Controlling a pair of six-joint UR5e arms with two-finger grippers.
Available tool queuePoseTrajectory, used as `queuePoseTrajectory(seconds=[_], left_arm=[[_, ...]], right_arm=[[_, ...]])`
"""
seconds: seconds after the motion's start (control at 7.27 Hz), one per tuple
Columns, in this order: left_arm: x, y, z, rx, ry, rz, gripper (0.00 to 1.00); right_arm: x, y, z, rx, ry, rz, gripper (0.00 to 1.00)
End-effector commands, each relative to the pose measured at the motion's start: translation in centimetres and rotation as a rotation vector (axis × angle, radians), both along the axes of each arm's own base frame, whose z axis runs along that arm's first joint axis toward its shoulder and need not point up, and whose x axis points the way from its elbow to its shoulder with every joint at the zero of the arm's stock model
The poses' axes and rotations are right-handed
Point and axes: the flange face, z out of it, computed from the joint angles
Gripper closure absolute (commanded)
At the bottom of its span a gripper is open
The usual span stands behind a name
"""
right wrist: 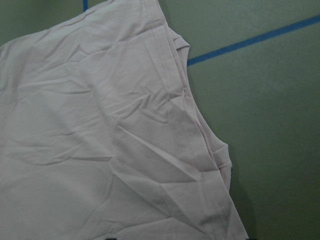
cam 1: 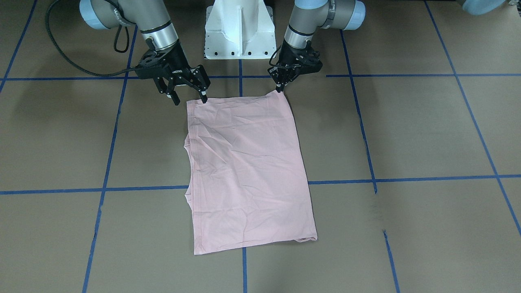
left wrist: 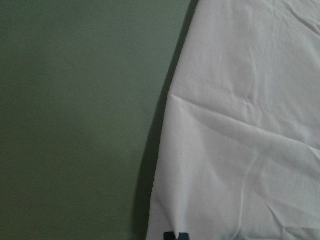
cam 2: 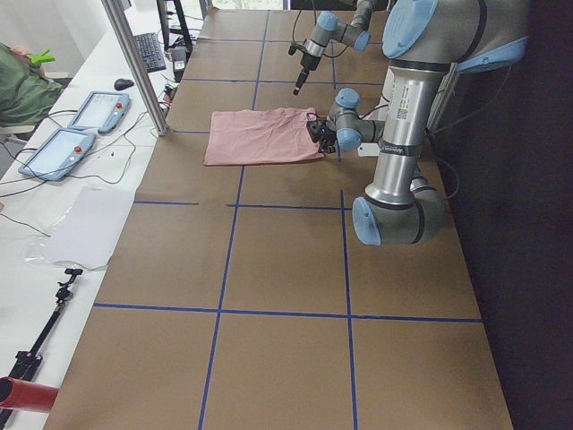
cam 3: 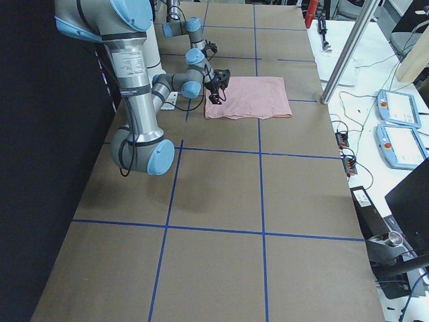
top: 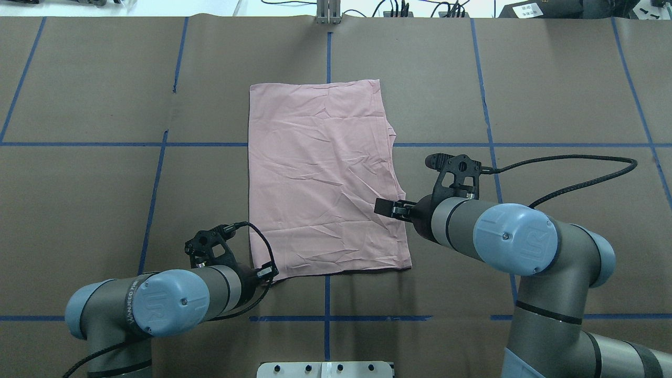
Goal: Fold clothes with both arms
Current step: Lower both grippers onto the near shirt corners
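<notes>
Item: pale pink T-shirt (cam 1: 248, 171), folded to a long rectangle, plain side up. It lies mid-bench over the centre tape line, its short end just before the white pedestal (cam 1: 238, 28).
Edges: the long edge on the robot's left is straight. The opposite long edge is stepped, with tucked sleeve layers showing. The far hem is square.
Left gripper (cam 1: 280, 87): fingers drawn narrow, pinching the near corner, which peaks up slightly.
Right gripper (cam 1: 190, 100): fingers spread wide, holding nothing, both tips well above the cloth.
Room: brown bench (cam 1: 407, 134) lies bare on both flanks and beyond the hem.
Surroundings: a black cable (cam 1: 61, 61) loops beside the right arm; a metal post (cam 2: 134, 63) and pendants (cam 2: 76, 130) sit past the far edge, well apart.
Surfaces: soft, finely creased cotton; matte paper-like bench covering gridded with blue tape (cam 1: 407, 179).
</notes>
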Motion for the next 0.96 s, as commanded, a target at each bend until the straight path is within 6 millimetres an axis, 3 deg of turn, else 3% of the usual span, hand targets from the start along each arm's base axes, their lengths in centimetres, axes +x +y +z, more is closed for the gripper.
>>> queuePoseTrajectory(seconds=[0.0,0.28,0.55,0.83], left_arm=[[-0.3,0.0,-0.6,0.007,0.011,0.000,1.00],[-0.4,0.1,-0.8,0.008,0.017,0.002,1.00],[-0.5,0.2,-1.2,0.009,0.025,0.003,1.00],[-0.5,0.2,-1.2,0.010,0.026,0.002,1.00]], right_arm=[[-3.7,2.7,-1.2,-0.191,0.078,0.062,0.23],[-7.0,4.4,0.7,-0.210,0.134,0.090,0.28],[-9.4,4.1,3.2,-0.243,0.197,0.113,0.29],[-10.5,4.2,3.3,-0.249,0.210,0.118,0.30]])
